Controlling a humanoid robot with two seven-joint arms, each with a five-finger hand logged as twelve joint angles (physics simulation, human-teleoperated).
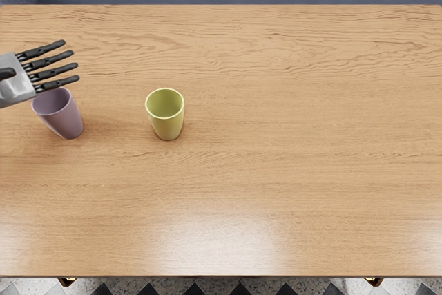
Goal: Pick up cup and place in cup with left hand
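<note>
In the head view, two cups stand upright on the wood-grained worktop, both towards its left side. The purple cup is the one nearer the picture's left edge. Its mouth faces up, and part of its inner wall shows in the same dull purple as the outside. The green cup stands to the right of it in the picture, well apart from it, with bare worktop between the two. It is also open at the top, and the view reaches down into it, showing a yellow-green inner wall under a paler rim. The two cups are separate, neither one inside the other.

The left hand comes in from the picture's left edge, its four long black fingers stretched out almost straight and slightly fanned, with the thumb apart from them. It is wide open and has hold of nothing. The lowest finger in the picture lies right by the far rim of the purple cup; whether it touches the rim, I cannot tell.
</note>
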